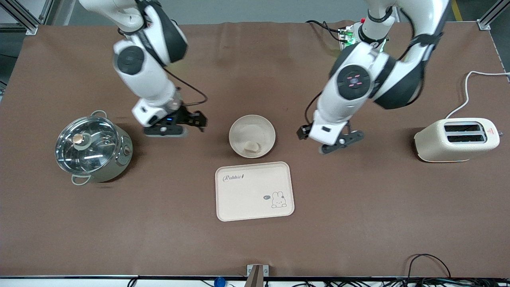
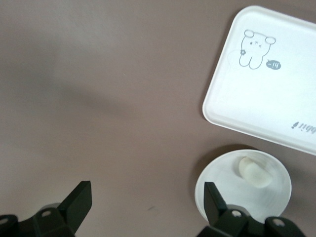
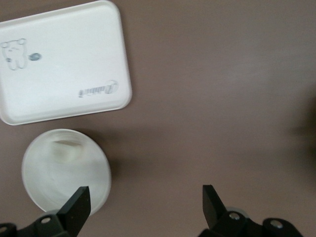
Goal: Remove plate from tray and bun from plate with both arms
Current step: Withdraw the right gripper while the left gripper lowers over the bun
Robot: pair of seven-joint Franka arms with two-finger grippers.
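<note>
open cloth (image 1: 358,207) around tray (image 1: 239,199), pot (image 1: 92,148) and toaster (image 1: 456,140) at ends

Both arms hang well above the table, left gripper (image 1: 343,143) and right gripper (image 1: 175,126) spread wide

Table: we see a wide table covered in a plain brown cloth (image 1: 358,223) with a faint crease running from the robots' side toward the camera
Frame: we see silver aluminium frame posts (image 1: 24,18) at the table's corners by the robots' bases
Floor: we see grey floor (image 1: 255,10) past the table edge, with a yellow floor stripe (image 1: 458,10) at the left arm's end
Cables: we see black cables (image 1: 430,275) looped at the edge nearest the camera
Light: we find it even and soft, with dull shadows on the cloth
</note>
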